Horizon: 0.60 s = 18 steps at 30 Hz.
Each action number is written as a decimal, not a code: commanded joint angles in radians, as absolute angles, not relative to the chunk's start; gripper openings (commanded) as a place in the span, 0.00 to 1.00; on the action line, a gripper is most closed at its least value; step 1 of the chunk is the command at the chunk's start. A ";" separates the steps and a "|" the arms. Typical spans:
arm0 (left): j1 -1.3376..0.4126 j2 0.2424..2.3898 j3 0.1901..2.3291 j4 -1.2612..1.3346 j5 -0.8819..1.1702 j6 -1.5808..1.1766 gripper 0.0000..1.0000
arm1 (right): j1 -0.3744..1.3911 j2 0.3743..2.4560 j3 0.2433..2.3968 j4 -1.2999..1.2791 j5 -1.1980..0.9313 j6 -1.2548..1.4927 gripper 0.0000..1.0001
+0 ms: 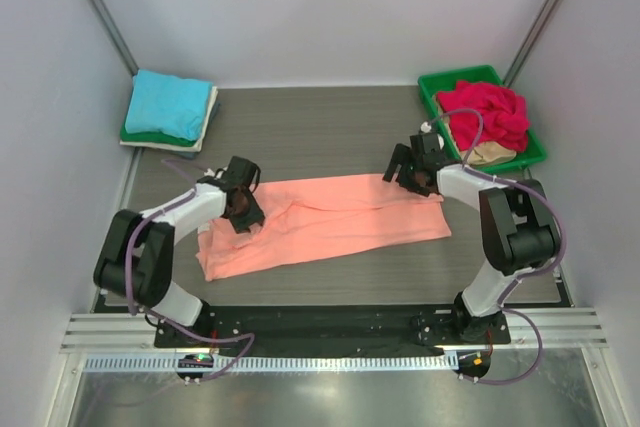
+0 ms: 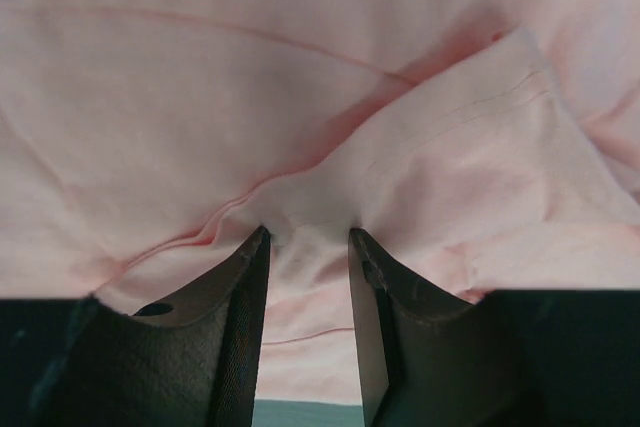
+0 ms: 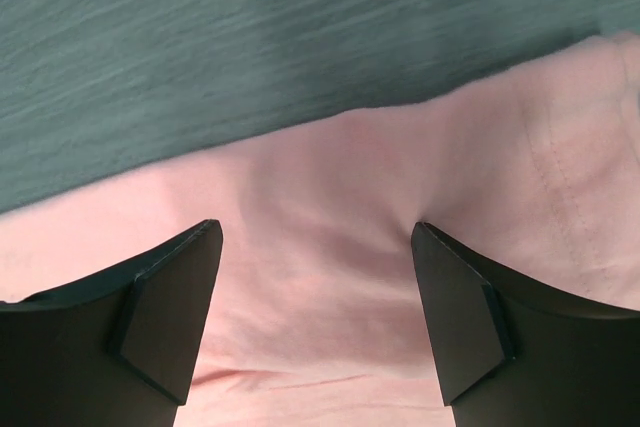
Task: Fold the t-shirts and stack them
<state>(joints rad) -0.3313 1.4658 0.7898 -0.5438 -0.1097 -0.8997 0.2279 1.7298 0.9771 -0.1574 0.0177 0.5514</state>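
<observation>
The salmon-orange t-shirt [image 1: 330, 222] lies flat in a long strip across the middle of the table. My left gripper [image 1: 243, 212] is down on its left part. In the left wrist view its jaws [image 2: 308, 237] stand partly open, the tips pressed into puckered salmon cloth [image 2: 300, 97] with a small ridge of it between them. My right gripper [image 1: 408, 177] is over the shirt's far right corner. In the right wrist view it [image 3: 318, 232] is wide open just above the cloth [image 3: 350, 327], near the shirt's edge, holding nothing.
A stack of folded shirts, turquoise [image 1: 170, 102] on top with green [image 1: 140, 134] and white [image 1: 209, 112] under it, sits at the back left corner. A green tray [image 1: 478, 75] at the back right holds a crumpled red shirt [image 1: 487, 107] and a beige one [image 1: 492, 155].
</observation>
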 commanded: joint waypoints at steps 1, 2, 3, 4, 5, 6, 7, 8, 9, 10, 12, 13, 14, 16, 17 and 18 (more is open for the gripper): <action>-0.394 1.611 0.914 -0.477 -0.126 -0.934 0.38 | 0.268 1.706 0.847 -0.250 -0.029 0.575 0.83; -0.402 1.652 0.943 -0.474 -0.123 -0.933 0.39 | 0.284 1.681 0.825 -0.249 -0.038 0.578 0.83; -0.411 1.682 0.981 -0.491 -0.144 -0.927 0.38 | 0.314 1.666 0.780 -0.238 -0.049 0.587 0.83; -0.422 1.713 1.038 -0.489 -0.150 -0.916 0.38 | 0.339 1.648 0.758 -0.238 -0.048 0.597 0.83; -0.420 1.774 1.069 -0.480 -0.137 -0.898 0.38 | 0.360 1.611 0.738 -0.235 -0.049 0.607 0.83; -0.419 1.822 1.110 -0.491 -0.124 -0.879 0.38 | 0.415 1.592 0.701 -0.232 -0.054 0.632 0.83; -0.422 1.866 1.173 -0.512 -0.111 -0.862 0.38 | 0.443 1.574 0.686 -0.230 -0.051 0.650 0.83; -0.420 1.982 1.293 -0.558 -0.066 -0.823 0.38 | 0.510 1.537 0.654 -0.226 -0.051 0.697 0.83; -0.420 2.041 1.374 -0.578 -0.036 -0.804 0.38 | 0.546 1.520 0.638 -0.219 -0.048 0.724 0.83; -0.420 2.096 1.440 -0.595 -0.013 -0.790 0.36 | 0.587 1.505 0.624 -0.210 -0.043 0.759 0.83; -0.428 2.261 1.654 -0.621 0.066 -0.749 0.32 | 0.693 1.474 0.601 -0.171 -0.031 0.867 0.83; -0.437 2.316 1.722 -0.623 0.080 -0.727 0.28 | 0.813 1.470 0.604 -0.157 -0.009 0.896 0.83; -0.448 2.363 1.888 -0.627 0.115 -0.706 0.28 | 0.871 1.468 0.613 -0.143 -0.005 0.917 0.83; -0.482 2.506 2.088 -0.695 0.164 -0.631 0.28 | 0.998 1.492 0.687 -0.162 0.061 0.928 0.83; -0.494 2.548 2.190 -0.737 0.176 -0.609 0.29 | 1.021 1.499 0.718 -0.188 0.078 0.927 0.84; -0.509 2.618 2.392 -0.820 0.198 -0.583 0.29 | 1.035 1.502 0.771 -0.245 0.092 0.917 0.84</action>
